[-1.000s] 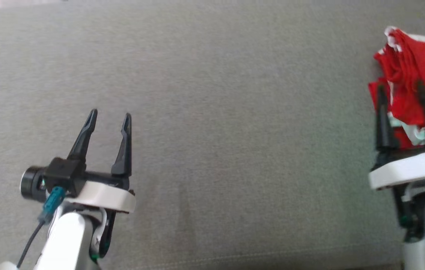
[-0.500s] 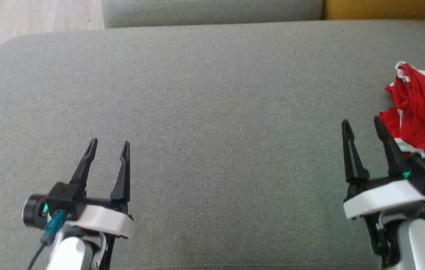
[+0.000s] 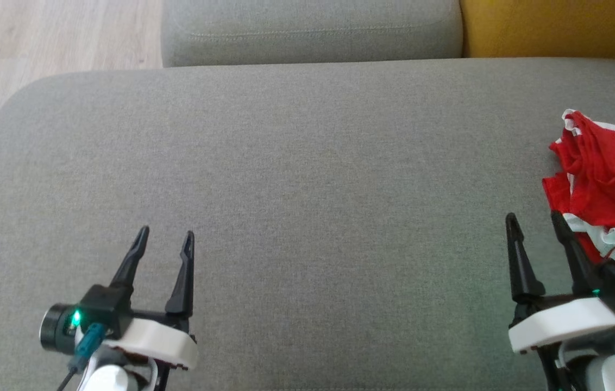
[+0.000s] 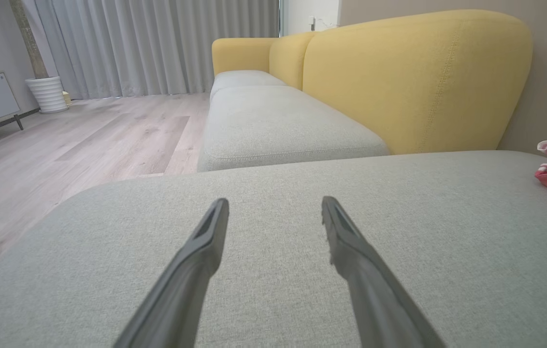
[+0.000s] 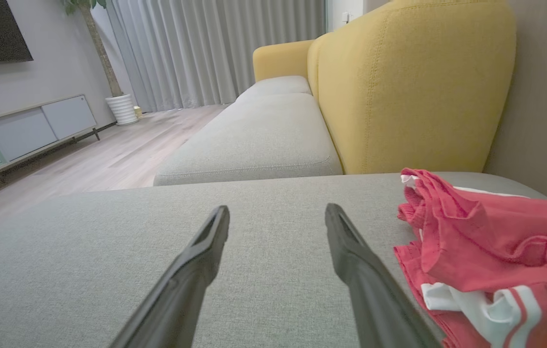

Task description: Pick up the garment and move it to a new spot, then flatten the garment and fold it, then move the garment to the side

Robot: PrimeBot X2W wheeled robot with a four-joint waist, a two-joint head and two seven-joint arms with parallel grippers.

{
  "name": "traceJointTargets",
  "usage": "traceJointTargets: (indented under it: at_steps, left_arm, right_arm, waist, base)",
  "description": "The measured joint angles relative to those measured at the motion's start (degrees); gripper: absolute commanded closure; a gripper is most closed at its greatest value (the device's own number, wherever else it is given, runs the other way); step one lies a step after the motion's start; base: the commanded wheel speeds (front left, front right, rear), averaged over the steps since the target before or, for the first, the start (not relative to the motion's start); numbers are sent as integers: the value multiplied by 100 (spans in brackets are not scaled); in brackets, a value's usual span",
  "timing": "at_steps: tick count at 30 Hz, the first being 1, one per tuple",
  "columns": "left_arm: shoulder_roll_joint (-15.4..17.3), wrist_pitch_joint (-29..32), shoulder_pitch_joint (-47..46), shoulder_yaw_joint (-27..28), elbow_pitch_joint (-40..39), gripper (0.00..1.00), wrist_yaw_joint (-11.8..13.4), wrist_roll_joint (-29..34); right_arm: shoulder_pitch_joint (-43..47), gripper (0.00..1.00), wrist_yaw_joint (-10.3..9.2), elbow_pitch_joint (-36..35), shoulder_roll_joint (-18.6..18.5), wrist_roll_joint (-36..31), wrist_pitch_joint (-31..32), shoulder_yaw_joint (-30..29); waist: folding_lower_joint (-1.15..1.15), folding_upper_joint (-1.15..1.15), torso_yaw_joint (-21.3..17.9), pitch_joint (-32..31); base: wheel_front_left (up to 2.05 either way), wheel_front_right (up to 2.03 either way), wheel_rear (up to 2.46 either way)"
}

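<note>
Grey sofa cushion (image 3: pixel 307 179) stretches toward a yellow backrest (image 3: pixel 552 27) and wood floor (image 3: pixel 41 38). The red garment (image 3: pixel 606 179) lies crumpled at its right edge, just beside the right gripper (image 3: pixel 534 216). Near left sits the left gripper (image 3: pixel 167 233); both gape wide, empty.

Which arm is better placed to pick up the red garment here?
Right. The right gripper is open beside the crumpled garment; the left gripper, also open, is far across the cushion.
</note>
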Motion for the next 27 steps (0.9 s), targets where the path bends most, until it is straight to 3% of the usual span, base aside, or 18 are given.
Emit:
traceJointTargets:
  at_steps: [27]
  left_arm:
    - [45, 212, 196, -91, -34, 0, 105, -112]
  right_arm:
    - [216, 0, 0, -174, 10, 3, 138, -92]
  waist:
    - [0, 0, 2, -38]
  base:
    - [0, 0, 0]
